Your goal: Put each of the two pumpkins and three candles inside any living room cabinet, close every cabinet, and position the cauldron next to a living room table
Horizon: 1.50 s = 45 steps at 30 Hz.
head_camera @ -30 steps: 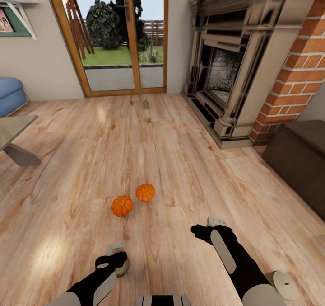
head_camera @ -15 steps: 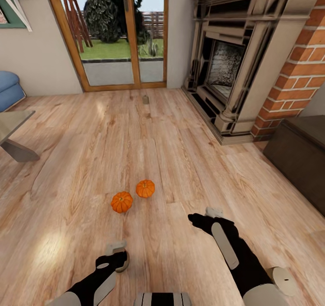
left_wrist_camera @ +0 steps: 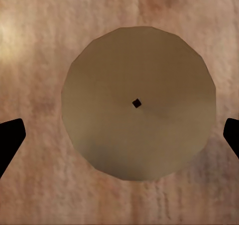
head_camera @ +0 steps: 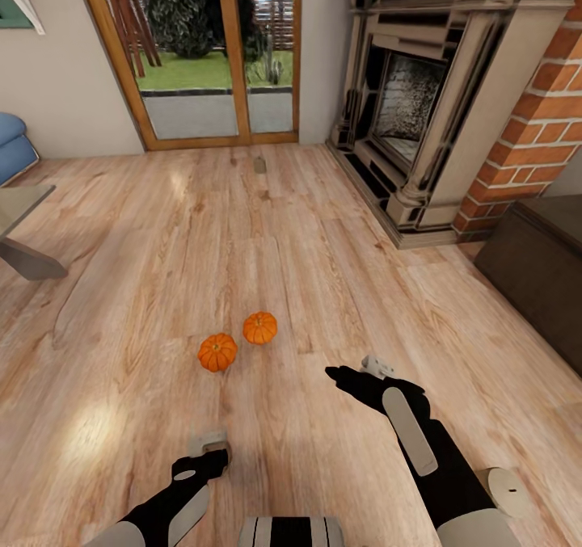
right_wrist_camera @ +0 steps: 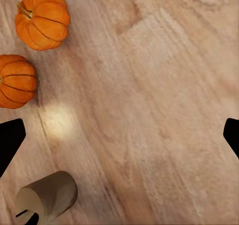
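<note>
Two orange pumpkins lie side by side on the wood floor, one [head_camera: 217,352] [right_wrist_camera: 15,80] nearer me and one [head_camera: 259,328] [right_wrist_camera: 44,16] just beyond it. My right gripper [head_camera: 349,377] [right_wrist_camera: 119,135] hovers open over bare floor to their right, with nothing between its fingers. My left gripper [head_camera: 212,452] [left_wrist_camera: 119,135] is open and looks straight down on a tan candle [left_wrist_camera: 138,103] [right_wrist_camera: 47,197] that stands between its spread fingertips. Another small candle [head_camera: 259,164] stands far off near the glass door. The dark-brown cabinet [head_camera: 537,276] sits at the right. The cauldron is out of view.
A brick and stone fireplace [head_camera: 420,103] fills the back right, beside the cabinet. A glass table [head_camera: 20,236] and a blue sofa [head_camera: 12,147] are at the left edge. A wood-framed glass door [head_camera: 214,54] closes the far wall. Open floor lies around the pumpkins.
The head view has tilted down a little. My right gripper has moved forward and left, closer to the pumpkins. The left gripper and the pumpkins have stayed put.
</note>
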Motion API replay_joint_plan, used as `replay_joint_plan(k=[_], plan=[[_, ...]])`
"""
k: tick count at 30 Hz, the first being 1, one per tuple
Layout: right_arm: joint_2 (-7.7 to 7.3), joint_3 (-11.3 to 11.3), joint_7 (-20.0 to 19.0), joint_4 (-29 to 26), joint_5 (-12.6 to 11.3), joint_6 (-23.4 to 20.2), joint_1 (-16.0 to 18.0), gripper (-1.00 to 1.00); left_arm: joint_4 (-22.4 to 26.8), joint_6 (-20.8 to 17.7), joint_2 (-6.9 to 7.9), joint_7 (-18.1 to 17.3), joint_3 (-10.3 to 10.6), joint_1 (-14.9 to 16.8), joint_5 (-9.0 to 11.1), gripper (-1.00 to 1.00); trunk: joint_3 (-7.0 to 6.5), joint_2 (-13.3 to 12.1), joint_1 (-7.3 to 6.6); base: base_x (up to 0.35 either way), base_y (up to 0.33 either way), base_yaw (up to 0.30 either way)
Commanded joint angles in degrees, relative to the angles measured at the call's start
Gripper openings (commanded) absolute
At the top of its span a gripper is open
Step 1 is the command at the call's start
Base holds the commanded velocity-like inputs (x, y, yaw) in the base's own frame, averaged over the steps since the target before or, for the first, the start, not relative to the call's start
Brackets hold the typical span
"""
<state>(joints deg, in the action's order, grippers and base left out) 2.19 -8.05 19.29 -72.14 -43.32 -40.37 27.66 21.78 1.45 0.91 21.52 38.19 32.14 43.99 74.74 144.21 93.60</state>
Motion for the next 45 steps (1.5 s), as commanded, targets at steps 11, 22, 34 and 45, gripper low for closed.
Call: replay_joint_plan(k=[11, 22, 34, 45], plan=[[0.01, 0.0, 0.6, 0.2, -0.6, -0.1, 0.0, 1.00, 0.1, 0.2, -0.17, 0.4, 0.6, 0.0, 0.6, 1.00, 0.05, 0.0, -0.01, 0.000, 0.000, 0.000], [0.01, -0.1, 0.6, 0.3, -0.6, -0.1, 0.0, 1.00, 0.1, 0.1, -0.26, 0.4, 0.6, 0.0, 0.6, 1.00, 0.05, 0.0, -0.01, 0.040, 0.000, 0.000], [0.01, -0.1, 0.6, 0.3, -0.6, -0.1, 0.0, 1.00, 0.1, 0.1, -0.29, 0.4, 0.6, 0.0, 0.6, 1.00, 0.05, 0.0, -0.01, 0.046, 0.000, 0.000], [0.01, -0.1, 0.6, 0.3, -0.6, -0.1, 0.0, 1.00, 0.1, 0.2, -0.24, 0.4, 0.6, 0.0, 0.5, 1.00, 0.49, 0.0, 0.04, 0.017, 0.000, 0.000]])
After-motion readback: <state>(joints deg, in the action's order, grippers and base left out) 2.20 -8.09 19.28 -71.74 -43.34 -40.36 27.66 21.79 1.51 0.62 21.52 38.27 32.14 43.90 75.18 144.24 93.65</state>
